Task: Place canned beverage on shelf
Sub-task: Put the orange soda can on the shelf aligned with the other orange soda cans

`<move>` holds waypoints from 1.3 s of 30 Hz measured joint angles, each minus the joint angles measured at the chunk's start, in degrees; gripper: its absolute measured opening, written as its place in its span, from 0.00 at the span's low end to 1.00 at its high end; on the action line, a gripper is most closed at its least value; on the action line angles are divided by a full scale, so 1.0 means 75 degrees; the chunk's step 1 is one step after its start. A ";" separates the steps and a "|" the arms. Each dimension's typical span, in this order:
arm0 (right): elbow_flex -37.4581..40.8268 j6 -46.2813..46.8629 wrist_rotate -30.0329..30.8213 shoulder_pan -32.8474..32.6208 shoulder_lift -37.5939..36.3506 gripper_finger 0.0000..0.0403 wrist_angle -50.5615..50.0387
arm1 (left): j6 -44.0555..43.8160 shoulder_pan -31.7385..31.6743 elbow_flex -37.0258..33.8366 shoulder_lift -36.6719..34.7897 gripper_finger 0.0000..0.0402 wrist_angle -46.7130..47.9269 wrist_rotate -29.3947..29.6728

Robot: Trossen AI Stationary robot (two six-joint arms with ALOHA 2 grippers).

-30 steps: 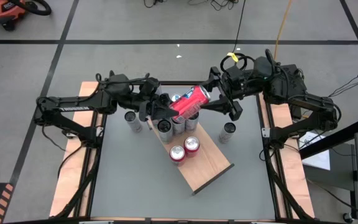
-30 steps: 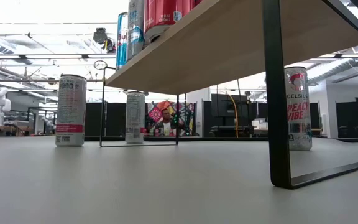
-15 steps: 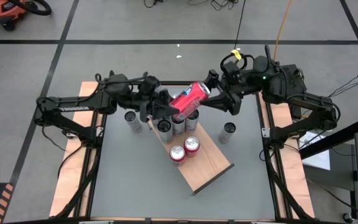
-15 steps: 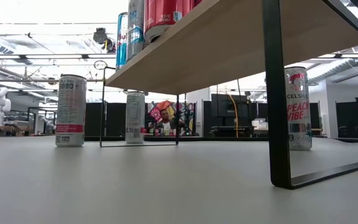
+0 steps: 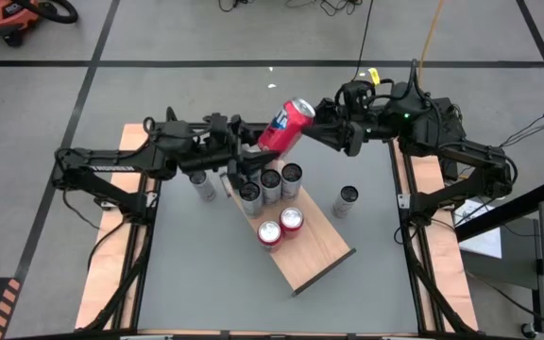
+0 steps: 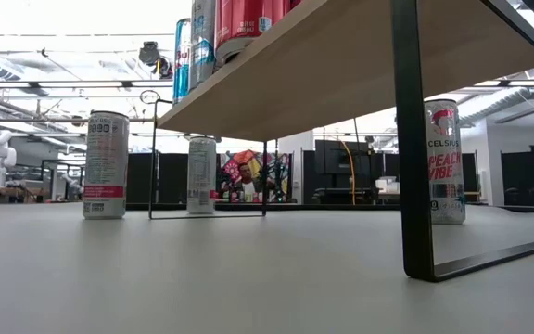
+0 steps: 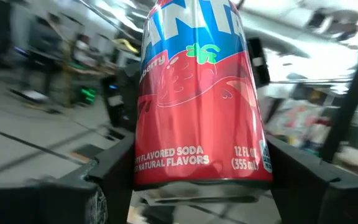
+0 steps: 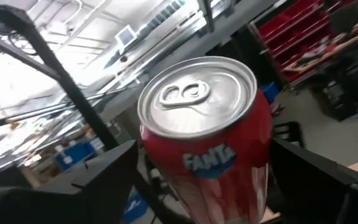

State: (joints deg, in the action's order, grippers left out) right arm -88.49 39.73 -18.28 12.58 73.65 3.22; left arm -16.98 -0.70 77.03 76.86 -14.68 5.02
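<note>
A red soda can (image 5: pixel 289 124) hangs tilted above the table's far middle, its silver top (image 8: pixel 196 93) toward the far right. My left gripper (image 5: pixel 253 156) is shut on its lower part. My right gripper (image 5: pixel 329 127) is open, one finger on either side of the can's top end; I see no touch. The shelf (image 5: pixel 314 250), a light wooden board on black legs, stands slantwise mid-table, and the low view shows its underside (image 6: pixel 341 65). Several cans (image 5: pixel 271 181) stand upright on its far end. My left gripper pinches the red can's side wall just above its bottom rim (image 7: pixel 151 168) between its two fingers (image 7: pixel 114 180). The fingers come from the table's left and lie across the can. The can is lifted clear above the cans on the shelf, tilted with its top up and away.
Loose cans stand on the table: one left of the shelf (image 5: pixel 203 185), one right of it (image 5: pixel 348 199). The low view shows them (image 6: pixel 106 165) (image 6: pixel 444 160) beside the shelf's black legs (image 6: pixel 411 186). Pale wood strips (image 5: pixel 111 255) run along both table sides. The shelf's near half is bare.
The red can has tipped from lying low across the shelf's cans to steeper, its top end swinging up and toward the table's far edge while its lower end stays in my left gripper. Both wrists have rolled. My right gripper has shifted toward the far edge.
</note>
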 joint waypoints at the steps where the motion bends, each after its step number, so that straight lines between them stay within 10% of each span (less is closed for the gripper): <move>1: 0.0000 -0.0087 0.0061 0.0000 0.0000 0.83 0.0003 | 0.0169 0.0054 0.0000 0.0000 0.70 0.0000 0.0241; 11: 0.0003 -0.1246 0.0853 -0.0006 0.0047 0.83 0.0381 | 0.0815 0.0439 0.0009 -0.0004 0.70 -0.0006 0.1963; 39: 0.0002 -0.1571 0.0864 0.0032 0.0608 0.90 0.1265 | 0.1132 0.0528 0.0015 0.0143 0.70 -0.0108 0.2554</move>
State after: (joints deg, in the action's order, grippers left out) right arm -88.47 27.94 -11.80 12.82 78.21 12.71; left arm -8.49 3.26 77.14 77.93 -15.49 24.18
